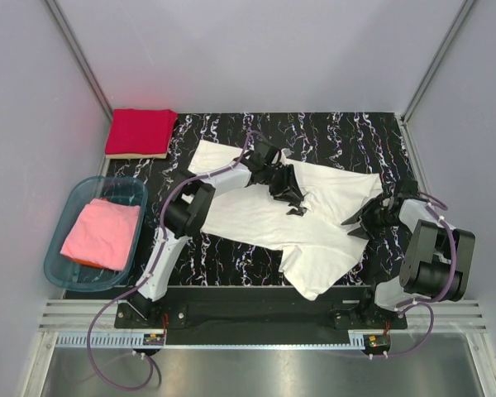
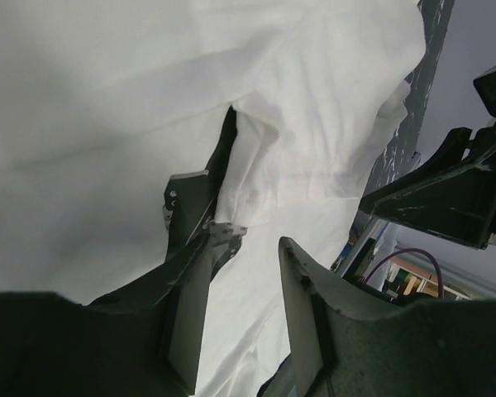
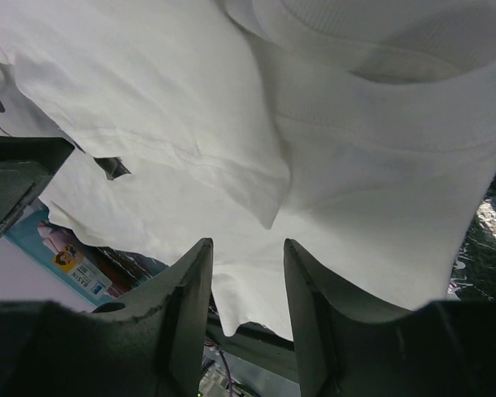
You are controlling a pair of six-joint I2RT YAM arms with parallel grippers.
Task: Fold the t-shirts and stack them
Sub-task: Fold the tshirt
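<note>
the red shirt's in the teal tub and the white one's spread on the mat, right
Not quite. The teal tub holds the pink shirt; the red shirt lies folded at the far left corner of the mat, outside the tub. The white shirt is spread on the mat. The top external view shows this.

White t-shirt: white, with a dark print. Red t-shirt: solid bright red. Pink t-shirt: solid pink. Tub: translucent teal. Mat: black, with irregular white marble-like streaks. Arms: white links, black joints. Cables: purple. Walls: pale grey.
</note>
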